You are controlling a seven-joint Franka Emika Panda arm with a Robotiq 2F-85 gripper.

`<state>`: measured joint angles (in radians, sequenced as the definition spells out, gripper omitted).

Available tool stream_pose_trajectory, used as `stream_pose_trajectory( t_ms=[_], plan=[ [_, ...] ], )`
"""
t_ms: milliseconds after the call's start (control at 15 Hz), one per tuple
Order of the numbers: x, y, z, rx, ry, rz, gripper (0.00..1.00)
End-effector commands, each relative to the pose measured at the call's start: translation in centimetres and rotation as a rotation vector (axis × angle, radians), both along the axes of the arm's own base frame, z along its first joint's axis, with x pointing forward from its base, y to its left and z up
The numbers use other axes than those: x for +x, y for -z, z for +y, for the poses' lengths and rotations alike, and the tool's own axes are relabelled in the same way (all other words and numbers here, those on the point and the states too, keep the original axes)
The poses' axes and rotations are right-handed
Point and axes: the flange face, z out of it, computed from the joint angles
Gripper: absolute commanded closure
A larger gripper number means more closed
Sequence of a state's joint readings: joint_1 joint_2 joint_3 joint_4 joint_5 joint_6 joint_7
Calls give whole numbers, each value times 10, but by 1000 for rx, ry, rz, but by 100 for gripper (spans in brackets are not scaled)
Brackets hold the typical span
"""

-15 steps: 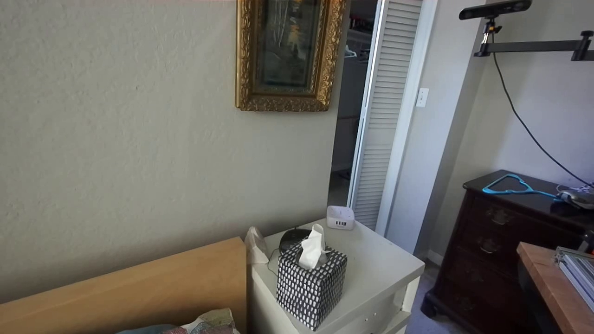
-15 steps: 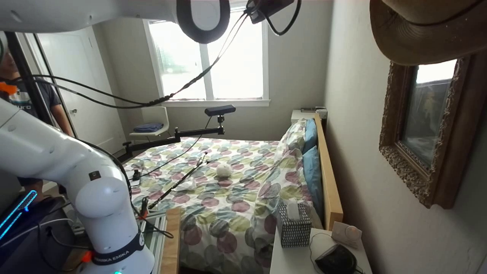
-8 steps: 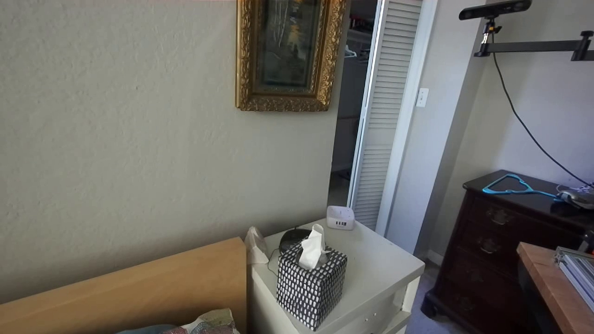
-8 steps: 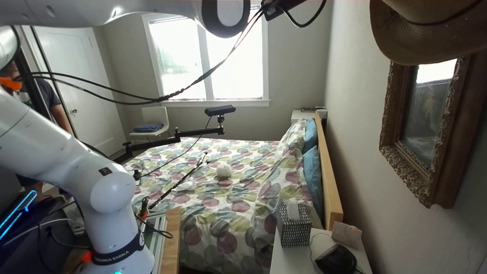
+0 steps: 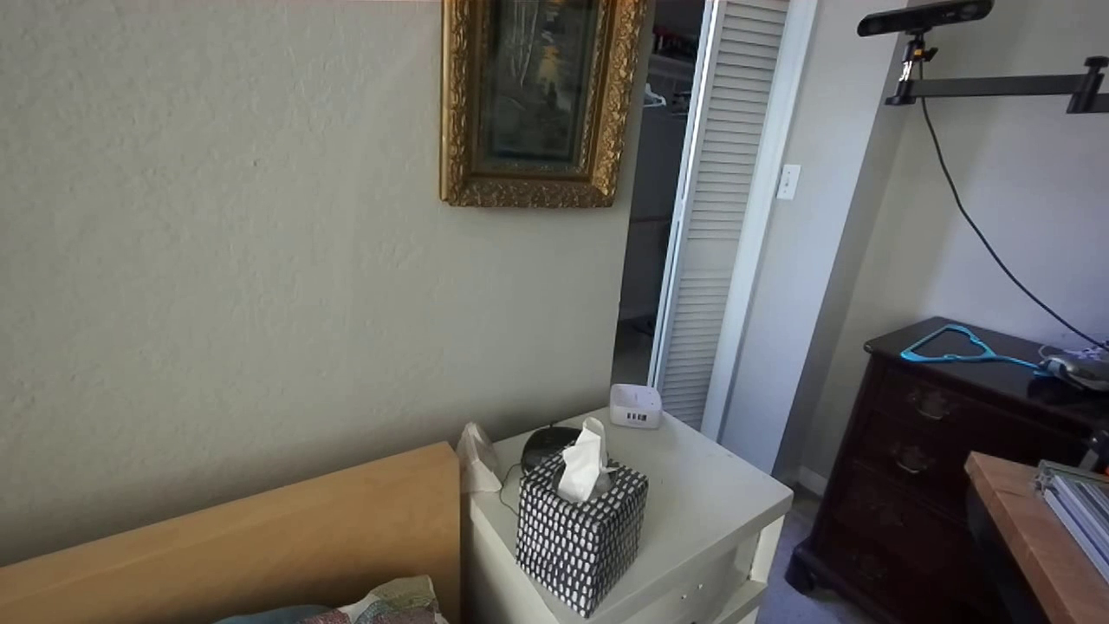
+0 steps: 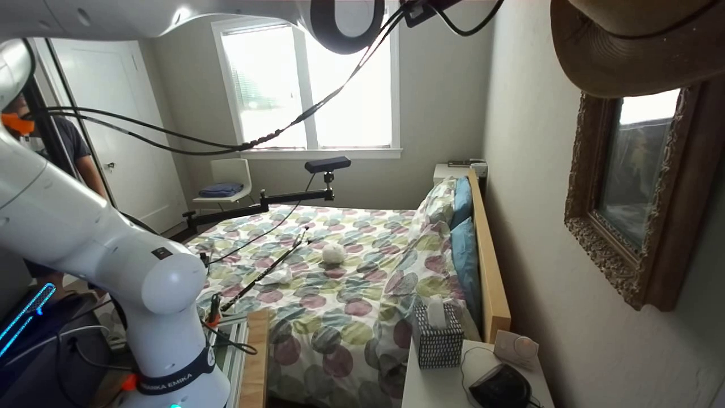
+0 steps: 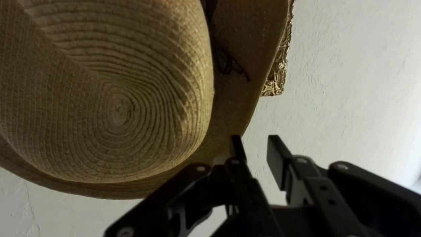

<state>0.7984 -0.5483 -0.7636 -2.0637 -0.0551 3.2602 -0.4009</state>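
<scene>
- Presently, the gripper [image 7: 255, 141] shows its fingers [image 7: 277, 156] standing apart by a narrow gap, with the pale wall [image 7: 348, 98] visible between the tips.
- Nearest to the gripper is a woven hat [image 7: 131, 98]. Its crown [image 7: 118, 112] faces the wrist camera; one fingertip [image 7: 237, 144] overlaps the outer edge of the brim [image 7: 235, 102]. Contact between finger and brim cannot be confirmed from this angle.
- Behind the hat: ornate picture frame [image 7: 278, 77], gold-coloured, fixed to the wall. In an exterior view, the hat is located high, across the upper part of the frame.
- Robot arm [image 6: 164, 283]: white, seen in an exterior view; the upper link [image 6: 170, 17] extends along the top of that view, with black cables [image 6: 266, 137] hanging beneath.
- Nightstand [image 5: 693, 485]: white, positioned lower than the frame. It supports a black-and-white tissue box [image 5: 585, 537], with one tissue [image 5: 585, 459] raised, and a dark rounded device [image 6: 501, 388] beside the box.
- Bed [image 6: 317, 317]: adjacent to the nightstand, covered with dot-patterned bedding [image 6: 362, 283]; a wooden headboard [image 6: 490, 266] runs along the wall side.
- Window [image 6: 306, 79]: bright, at the far end of the room, with a white chair [image 6: 235, 170] nearby carrying folded blue cloth [image 6: 221, 190].
</scene>
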Motion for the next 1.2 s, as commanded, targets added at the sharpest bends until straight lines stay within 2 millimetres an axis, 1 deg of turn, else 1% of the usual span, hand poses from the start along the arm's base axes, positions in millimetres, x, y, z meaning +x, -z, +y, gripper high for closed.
stream_pose_trajectory(
  t_ms=[0,200,400,467,600,1133],
  plan=[
    [4,-4,-7,-6,13,-13,43],
    [-5,4,-10,-11,11,-25,23],
    [-4,9,-27,18,59,-27,3],
    [-4,12,-34,33,79,-33,0],
    [-7,15,-42,57,59,-26,0],
    [-7,21,-31,55,6,-8,0]
  ],
)
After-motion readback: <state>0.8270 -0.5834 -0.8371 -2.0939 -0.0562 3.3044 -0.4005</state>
